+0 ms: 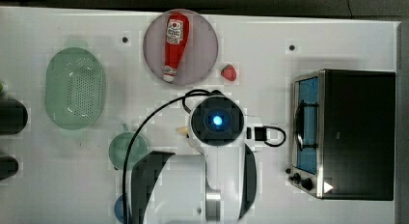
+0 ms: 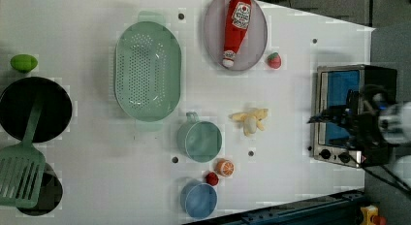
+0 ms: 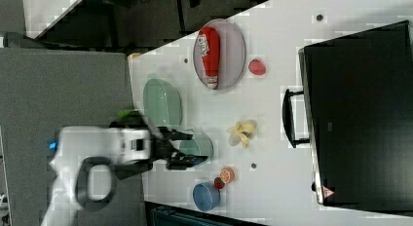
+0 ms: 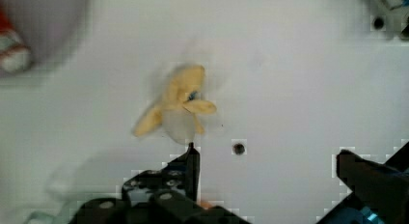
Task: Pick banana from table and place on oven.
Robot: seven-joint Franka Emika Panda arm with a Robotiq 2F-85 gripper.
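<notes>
Fingertips (image 4: 193, 159) of my claw (image 4: 270, 161) spread wide, empty, above the white table (image 4: 299, 64). Peeled banana (image 4: 178, 105) lies just ahead, oven (image 1: 359, 134) well apart. Approach step; next, I centre over it, descend, pinch.

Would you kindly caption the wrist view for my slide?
Open gripper above the peeled banana lying on the white table.

Bright, even overhead light, soft blocky pictures

The white bench (image 1: 299, 21) is nearly washed out in the top view and the left view, with faint shadows. In the wrist view the banana (image 4: 177, 104) is blurred and casts a soft grey shadow; the red bottle (image 4: 12, 45) at the edge is out of focus.
</notes>
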